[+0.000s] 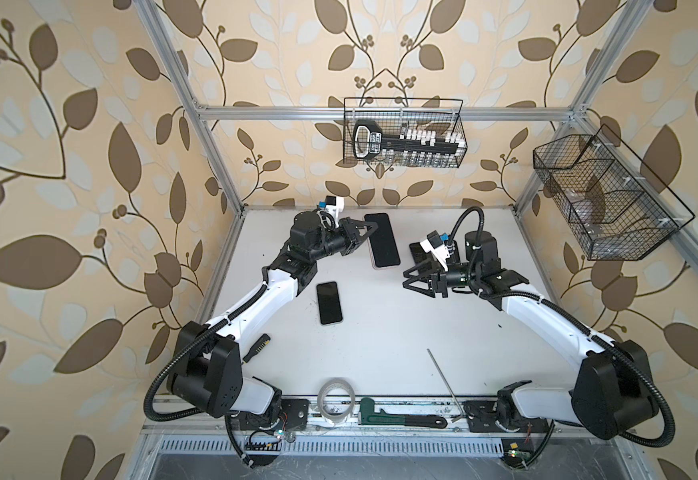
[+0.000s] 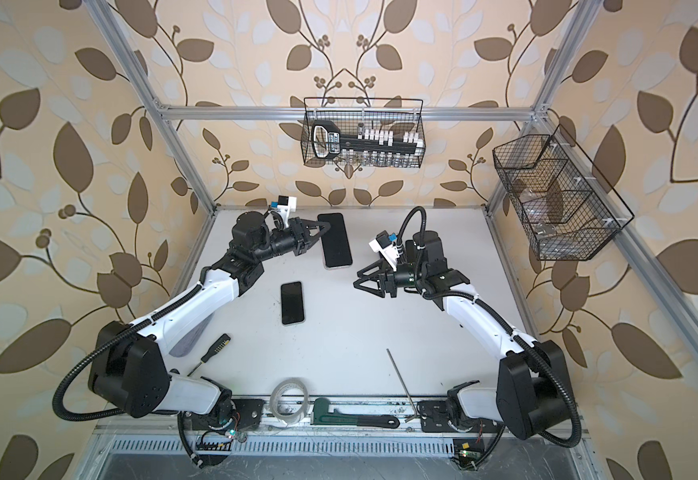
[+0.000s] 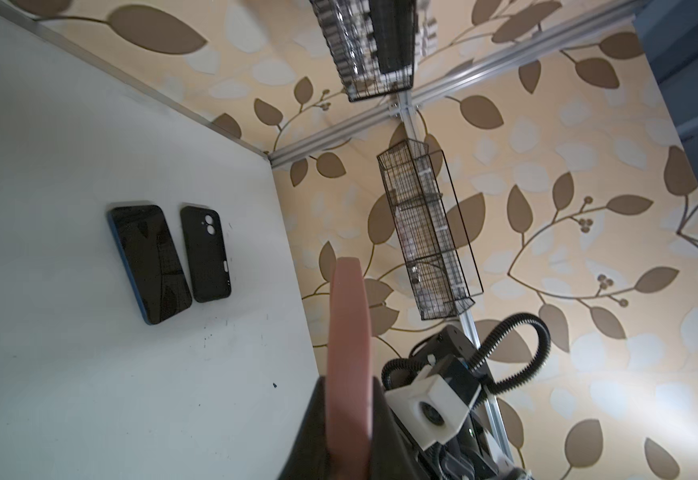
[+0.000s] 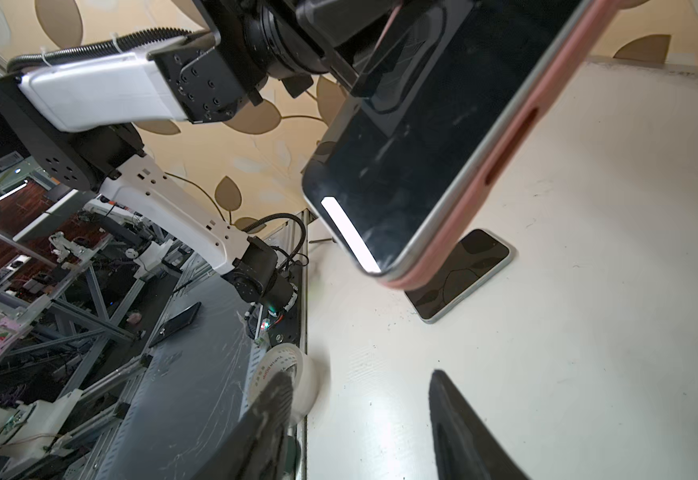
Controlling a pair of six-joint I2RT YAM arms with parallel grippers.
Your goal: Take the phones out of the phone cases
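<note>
Pink and soft-looking, the case (image 4: 459,212) wraps the back and sides of the phone (image 1: 382,243), and the phone is not out of it yet. The phone has a black glass front with a thin silver rim, and a bright strip of light shines on one end. It is up in the air over the bench (image 1: 380,353), near 12 o'clock in both top views. The left gripper (image 1: 371,227) is closed tight on it from the 9 o'clock side, with one finger flat on the glass. I think it holds the phone up so the case edge is easy to reach. The right gripper (image 1: 406,280) sits near 4 o'clock from the phone, jaws apart and holding nothing, likely ready to pinch the pink edge. Another phone (image 1: 329,302) lies flat at 7 o'clock, out of the way.
</note>
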